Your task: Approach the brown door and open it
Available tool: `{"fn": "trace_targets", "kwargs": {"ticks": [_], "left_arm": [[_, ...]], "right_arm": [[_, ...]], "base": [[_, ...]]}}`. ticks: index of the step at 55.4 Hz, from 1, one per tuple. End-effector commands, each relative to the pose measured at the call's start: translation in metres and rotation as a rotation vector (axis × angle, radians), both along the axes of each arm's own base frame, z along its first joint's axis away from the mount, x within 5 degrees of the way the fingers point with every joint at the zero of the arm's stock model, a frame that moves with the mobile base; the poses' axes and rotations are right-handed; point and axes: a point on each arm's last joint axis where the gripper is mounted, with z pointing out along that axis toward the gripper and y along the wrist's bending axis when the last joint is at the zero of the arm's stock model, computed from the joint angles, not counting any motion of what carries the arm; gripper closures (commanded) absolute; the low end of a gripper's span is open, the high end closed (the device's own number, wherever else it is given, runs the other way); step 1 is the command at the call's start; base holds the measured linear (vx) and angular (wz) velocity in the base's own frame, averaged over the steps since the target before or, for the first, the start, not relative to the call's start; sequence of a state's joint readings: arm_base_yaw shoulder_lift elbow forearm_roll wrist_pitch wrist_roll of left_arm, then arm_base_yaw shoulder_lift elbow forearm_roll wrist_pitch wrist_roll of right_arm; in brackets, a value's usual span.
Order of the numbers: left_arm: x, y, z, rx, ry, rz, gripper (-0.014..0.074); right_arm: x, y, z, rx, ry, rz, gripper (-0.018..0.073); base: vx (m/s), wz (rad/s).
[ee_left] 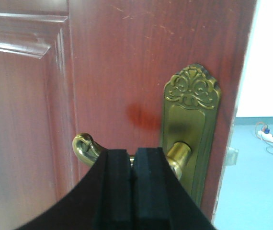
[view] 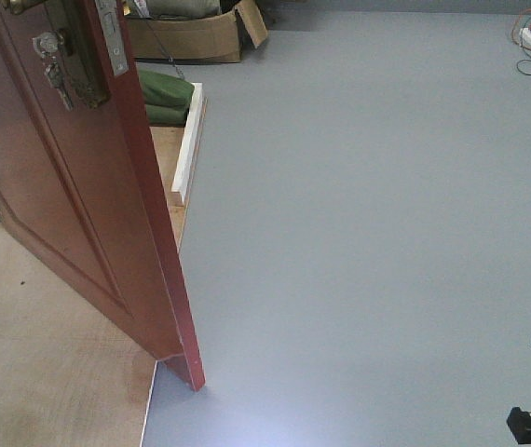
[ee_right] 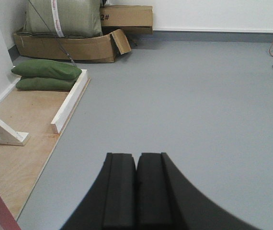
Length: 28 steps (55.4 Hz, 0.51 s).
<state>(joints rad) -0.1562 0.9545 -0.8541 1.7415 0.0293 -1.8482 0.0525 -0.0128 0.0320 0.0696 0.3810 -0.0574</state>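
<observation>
Brown door (view: 70, 214) stood partly open, angled across the left of the front view. Its bottom corner sat right at the seam where the wooden floor (view: 51, 354) met the left edge of the grey floor (view: 359, 233), and its silver latch plate (view: 112, 37) faced the open room. Small keys (view: 56, 79) hung below the lock. On its face, the brass lever handle (ee_left: 86, 146) ran out from the ornate backplate (ee_left: 191, 120). The left tool (ee_left: 132, 155) was at the middle of that lever with its pads clenched together and nothing visibly between them. Whether the pads were pressing on the lever or only sat in front of it could not be told. The right tool (ee_right: 136, 160) was likewise clenched on nothing, hanging over bare grey floor well away from the door. Since the latch looked clear of its frame, turning the lever probably mattered less than keeping steady contact near the handle, where leverage was best. The swing would best follow the door's arc about its hinges, not a straight line. A white beam (view: 188, 140) lay on the floor beyond the door, and the sweep should stop short of it.
</observation>
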Motion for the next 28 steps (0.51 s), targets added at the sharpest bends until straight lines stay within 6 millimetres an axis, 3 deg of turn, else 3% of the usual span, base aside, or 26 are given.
{"fn": "trace_targets", "kwargs": {"ticks": [1,17,28], "left_arm": [[-0.004,0.002,0.014,0.058,-0.057,0.015,0.0603],[-0.006,0.002,0.032,0.066,-0.113,0.022,0.0603],[-0.006,0.002,0.033,0.064,-0.116,0.023,0.0603]], "right_arm": [[0.002,0.0,0.006,-0.006,-0.08,-0.002,0.0559],[0.002,0.0,0.006,-0.006,-0.08,-0.002,0.0559],[0.002,0.0,0.006,-0.006,-0.08,-0.002,0.0559]], "base": [[0.0,0.0],[0.0,0.0],[0.0,0.0]]}}
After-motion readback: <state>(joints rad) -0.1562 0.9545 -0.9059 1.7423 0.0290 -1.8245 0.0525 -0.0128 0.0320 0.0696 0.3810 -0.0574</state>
